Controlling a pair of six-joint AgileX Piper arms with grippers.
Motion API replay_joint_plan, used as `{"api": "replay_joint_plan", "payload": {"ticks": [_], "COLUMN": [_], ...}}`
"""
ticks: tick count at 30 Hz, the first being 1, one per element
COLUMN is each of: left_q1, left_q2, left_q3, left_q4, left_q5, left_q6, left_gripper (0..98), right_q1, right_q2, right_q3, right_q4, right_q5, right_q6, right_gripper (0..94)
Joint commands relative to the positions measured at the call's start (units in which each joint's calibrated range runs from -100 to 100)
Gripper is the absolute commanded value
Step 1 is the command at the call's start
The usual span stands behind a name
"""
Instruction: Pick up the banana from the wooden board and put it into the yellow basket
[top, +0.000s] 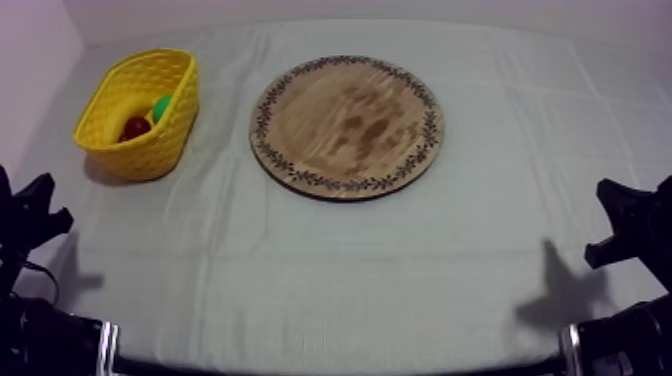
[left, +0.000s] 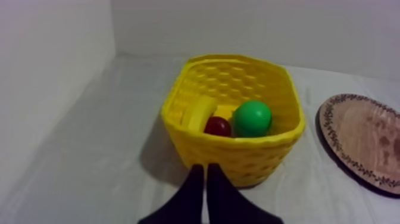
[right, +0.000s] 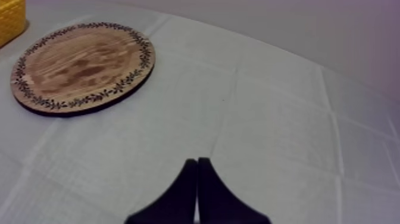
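Looking from the left wrist straight into the basket (left: 238, 158), standing just ahead of the left claw (left: 205, 174). Finding the banana (left: 199, 112) inside, leaning on the wall ahead and slightly left of that claw, off the board. Noting a small red fruit (left: 218, 126) touching the banana and a green fruit (left: 252, 118) just beside the red one. Catching from the top view the red and green fruit past the rim, the banana being hard to make out there. Seeing from the right wrist the board (right: 83, 65) lying on the worktop (right: 268, 119), ahead and to the left of the right claw (right: 197, 164), well apart from it, with a basket corner beyond. Pressing fingers together into a narrow wedge, pinching nothing, both claws alike.
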Motion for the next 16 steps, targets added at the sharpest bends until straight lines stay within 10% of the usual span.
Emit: {"api": "replay_joint_plan", "payload": {"ticks": [1, 16], "left_q1": [0.0, -0.1], "left_q2": [0.0, 0.0], "left_q3": [0.1, 0.1], "left_q4": [0.03, 0.21], "left_q5": [-0.2, 0.6], "left_q6": [-0.2, -1.3], "left_gripper": [0.0, 0.0], "right_q1": [0.0, 0.0], "right_q2": [0.0, 0.0], "right_q3": [0.0, 0.0], "right_q4": [0.0, 0.0], "right_q5": [0.0, 0.0], "right_q6": [0.0, 0.0], "right_gripper": [0.3, 0.3]}}
